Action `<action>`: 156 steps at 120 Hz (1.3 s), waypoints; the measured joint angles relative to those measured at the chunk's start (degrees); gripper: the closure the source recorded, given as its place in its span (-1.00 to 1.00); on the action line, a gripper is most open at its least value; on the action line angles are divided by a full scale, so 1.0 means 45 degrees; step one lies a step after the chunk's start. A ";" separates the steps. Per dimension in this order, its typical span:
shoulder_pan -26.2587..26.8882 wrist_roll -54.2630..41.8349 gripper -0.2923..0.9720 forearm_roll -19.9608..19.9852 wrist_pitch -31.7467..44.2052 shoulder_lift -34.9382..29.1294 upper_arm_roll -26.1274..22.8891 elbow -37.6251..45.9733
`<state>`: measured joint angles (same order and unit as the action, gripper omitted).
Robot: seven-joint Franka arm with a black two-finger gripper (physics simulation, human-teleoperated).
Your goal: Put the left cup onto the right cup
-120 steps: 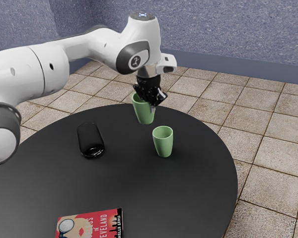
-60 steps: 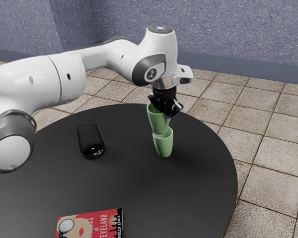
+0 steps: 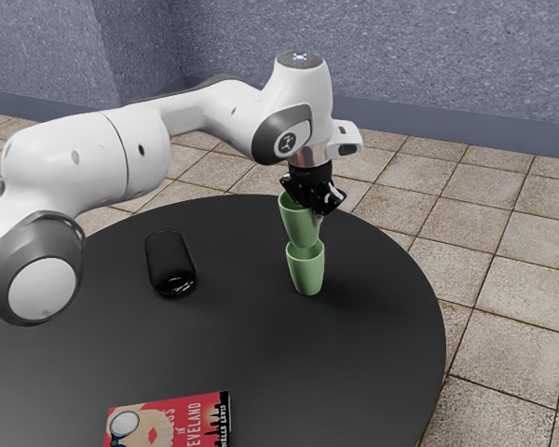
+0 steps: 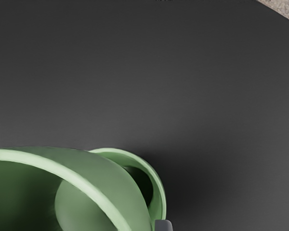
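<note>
Left cup moved over last second from open air beside right cup to directly above it; base now at right cup's mouth, slightly off upright
Barely any change in last half second: descent judged incomplete
Gripper fingers still clamped on left cup's rim
Right cup upright on table
Judgement: stack not yet made, lowering and release outstanding; lean could topple left cup on release

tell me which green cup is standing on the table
The lower cup, upright on the black table. The upper cup is at its mouth, held at the rim by the fingers.
</note>
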<state>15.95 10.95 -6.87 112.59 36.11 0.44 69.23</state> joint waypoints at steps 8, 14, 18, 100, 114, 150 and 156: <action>-0.0007 0.0038 0.69 0.0025 0.0039 0.0038 0.0000 0.0004; -0.0009 0.0066 0.69 0.0047 0.0098 0.0116 -0.0005 0.0009; -0.0015 0.0083 0.69 0.0090 0.0130 0.0155 -0.0003 0.0010; -0.0241 0.0284 0.13 0.1024 0.0261 0.0296 0.0001 0.0265; -0.0244 0.0301 -0.15 0.1132 0.0250 0.0147 0.0001 0.0266; 0.0003 0.0314 -0.44 0.1165 0.0130 -0.1854 0.0044 0.1693; 0.0023 0.0307 -0.46 0.1156 0.0052 -0.2216 0.0074 0.1949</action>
<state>16.06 12.32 -1.67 112.82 26.14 0.77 78.00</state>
